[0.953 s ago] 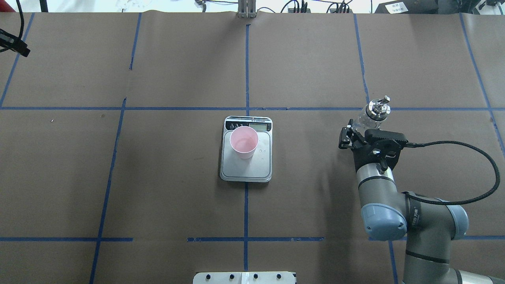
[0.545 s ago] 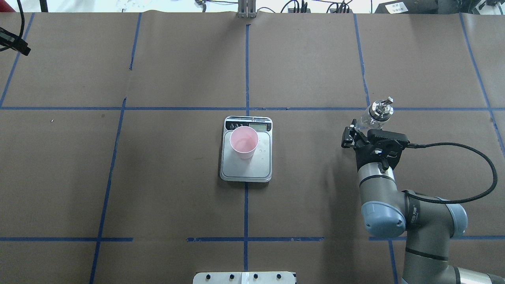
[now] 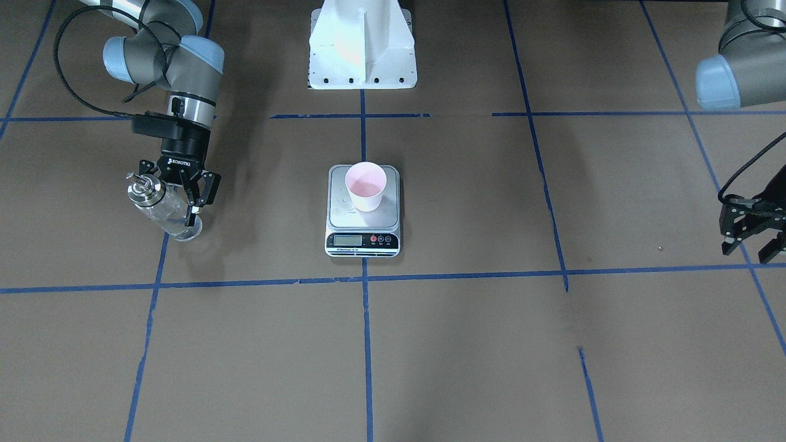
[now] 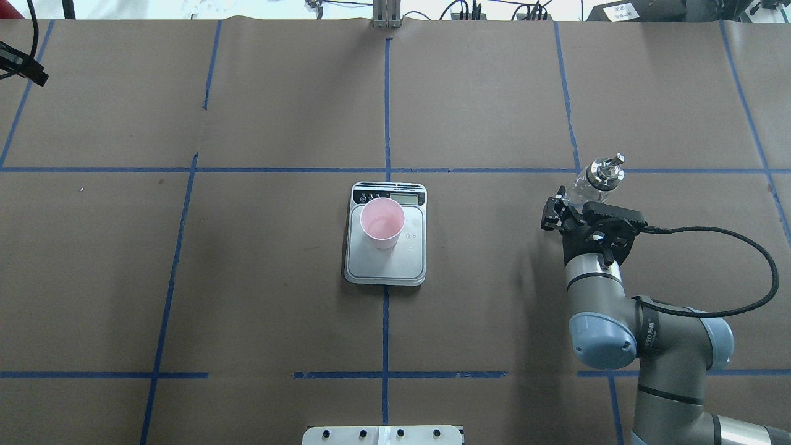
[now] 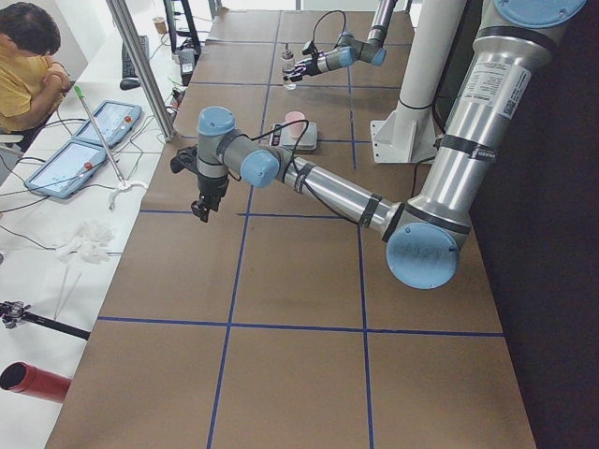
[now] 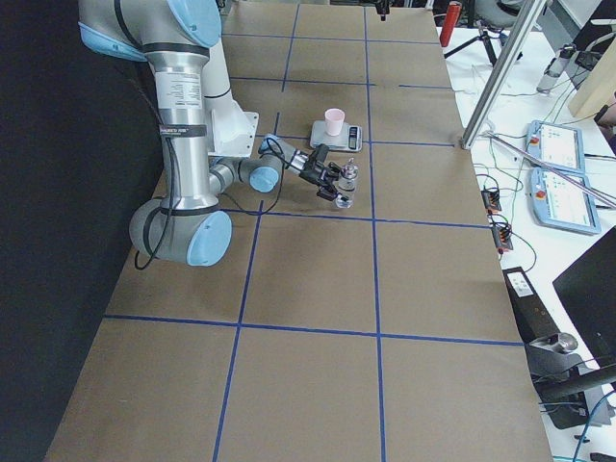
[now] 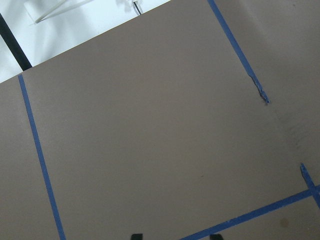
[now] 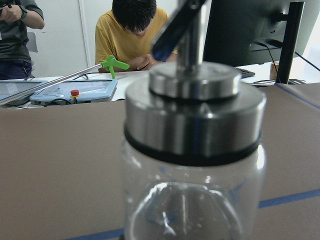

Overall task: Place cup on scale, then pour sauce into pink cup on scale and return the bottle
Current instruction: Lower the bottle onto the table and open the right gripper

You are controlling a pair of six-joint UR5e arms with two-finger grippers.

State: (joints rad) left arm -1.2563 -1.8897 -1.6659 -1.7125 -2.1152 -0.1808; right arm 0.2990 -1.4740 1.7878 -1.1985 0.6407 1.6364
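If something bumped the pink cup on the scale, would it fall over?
Probably. The cup looks thin and papery, so likely light and easy to slide on the smooth metal scale. Its base is narrower than its rim, so a high bump might tip it. A hard squeeze would likely crumple it.

R arm (image 4: pixel 594 290) is showing silver-grey tubes w/ pale-blue joint caps and dark lettering on one link. Black ribbed cable (image 4: pixel 704 229) is looping off its black wrist block. R gripper (image 3: pixel 172 199), black, is wearing white ROBOTIQ text. L arm (image 5: pixel 328 187) and L gripper (image 3: pixel 748 248) are showing the same colours. White base (image 3: pixel 362 49) is showing a row of dark screw dots.
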